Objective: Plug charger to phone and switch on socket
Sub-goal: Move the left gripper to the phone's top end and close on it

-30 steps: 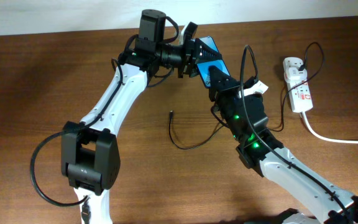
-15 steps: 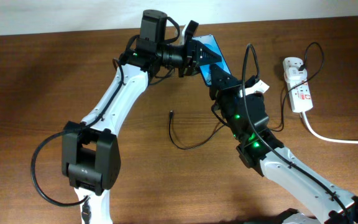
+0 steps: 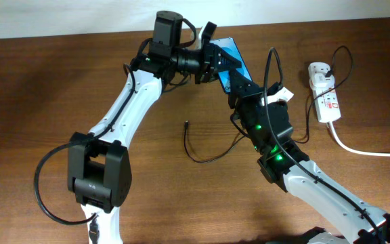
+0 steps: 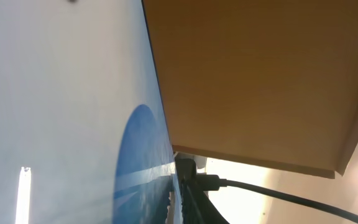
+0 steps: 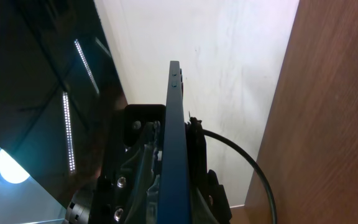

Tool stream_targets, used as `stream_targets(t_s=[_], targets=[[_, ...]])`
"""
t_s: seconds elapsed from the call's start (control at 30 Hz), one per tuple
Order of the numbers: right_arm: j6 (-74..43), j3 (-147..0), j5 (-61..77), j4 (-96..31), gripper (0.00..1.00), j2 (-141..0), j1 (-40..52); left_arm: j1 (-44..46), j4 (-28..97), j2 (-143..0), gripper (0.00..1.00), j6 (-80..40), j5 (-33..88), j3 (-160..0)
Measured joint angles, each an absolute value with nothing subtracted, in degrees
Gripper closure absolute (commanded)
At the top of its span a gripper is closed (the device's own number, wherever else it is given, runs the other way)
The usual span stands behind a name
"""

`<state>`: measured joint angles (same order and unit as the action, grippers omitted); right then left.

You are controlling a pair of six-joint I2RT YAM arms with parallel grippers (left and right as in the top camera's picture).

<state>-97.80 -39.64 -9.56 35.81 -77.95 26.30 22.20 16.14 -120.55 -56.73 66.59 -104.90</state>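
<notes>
Over the wooden table point(image 3: 46, 102), the right gripper point(image 3: 233, 78) clamps the phone point(image 3: 227, 51) raised face-up at far centre, likely to expose its port; the left gripper point(image 3: 208, 61) meets its left end, grip unclear; the charger point(image 3: 185, 125) tip lies loose nearby

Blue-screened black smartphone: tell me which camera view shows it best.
Overhead: the blue-screened black smartphone shows its lit face and general shape, though partly covered. The left wrist view catches only a close, cropped patch of screen; the right wrist view sees just its thin edge.
</notes>
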Motion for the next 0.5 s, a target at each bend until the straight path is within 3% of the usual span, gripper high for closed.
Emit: stream_targets(t_s=[0.5], targets=[[-98.39, -40.1, -9.69, 36.14, 0.96, -77.95, 25.47, 22.81, 12.14, -120.55, 0.96, -58.22, 63.77, -104.88]])
